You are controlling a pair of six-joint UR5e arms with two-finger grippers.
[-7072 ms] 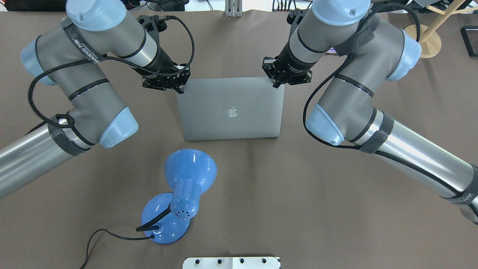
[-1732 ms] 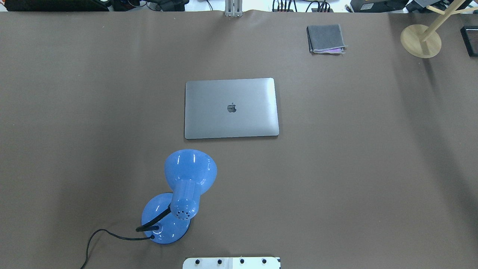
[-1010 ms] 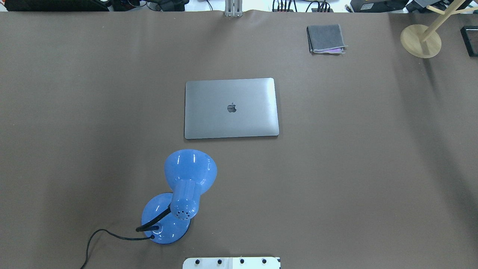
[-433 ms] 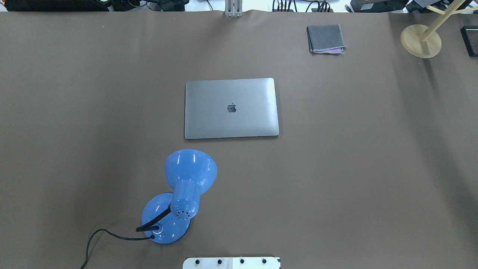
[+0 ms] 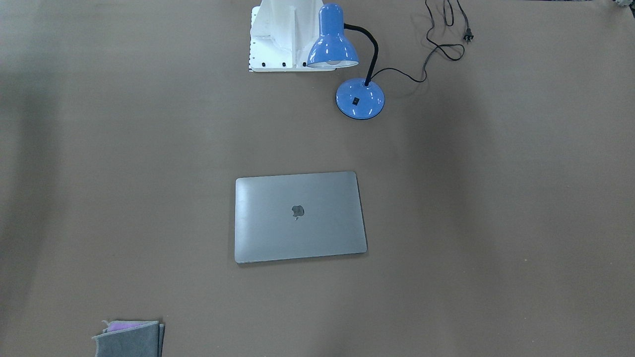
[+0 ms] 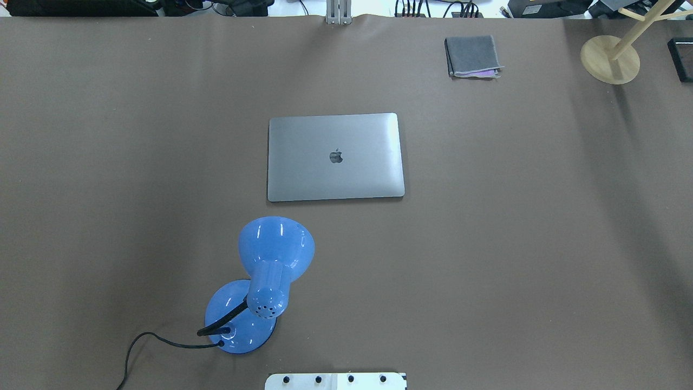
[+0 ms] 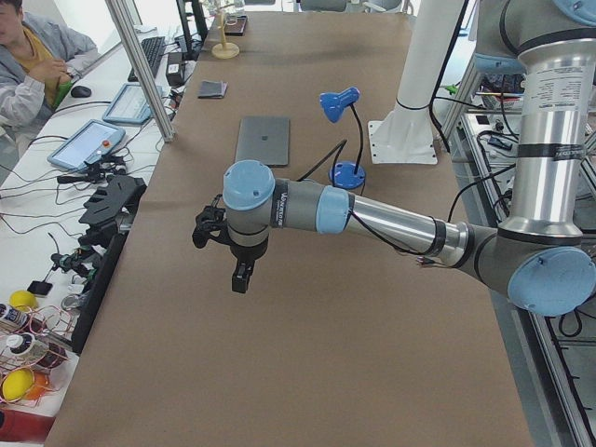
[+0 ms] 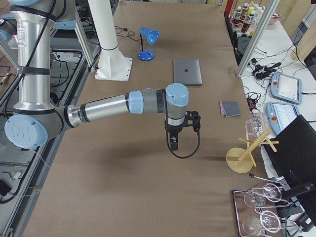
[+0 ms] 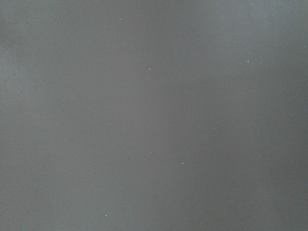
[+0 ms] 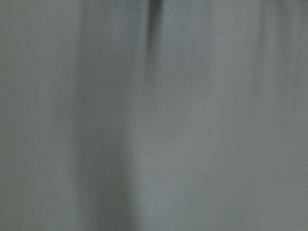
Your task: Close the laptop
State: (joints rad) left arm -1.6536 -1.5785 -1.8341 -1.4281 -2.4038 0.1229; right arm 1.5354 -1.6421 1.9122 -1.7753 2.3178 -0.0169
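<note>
plainly laptop [image 6: 335, 157] closed flat (on brown table [image 6: 514, 244])

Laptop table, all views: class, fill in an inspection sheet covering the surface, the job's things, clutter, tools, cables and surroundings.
Surface: brown table cover, smooth.
Job's things: laptop shut, lid flat, logo up.
Clutter: blue desk lamp; folded grey cloth; wooden stand.
Tools: left tool and right tool hang over the table cover, apart from the laptop; open or shut cannot be told.
Cables: lamp cord lies loose, plug not plugged in.
Surroundings: operator seated at a side desk; wine glasses beside the table.
</note>
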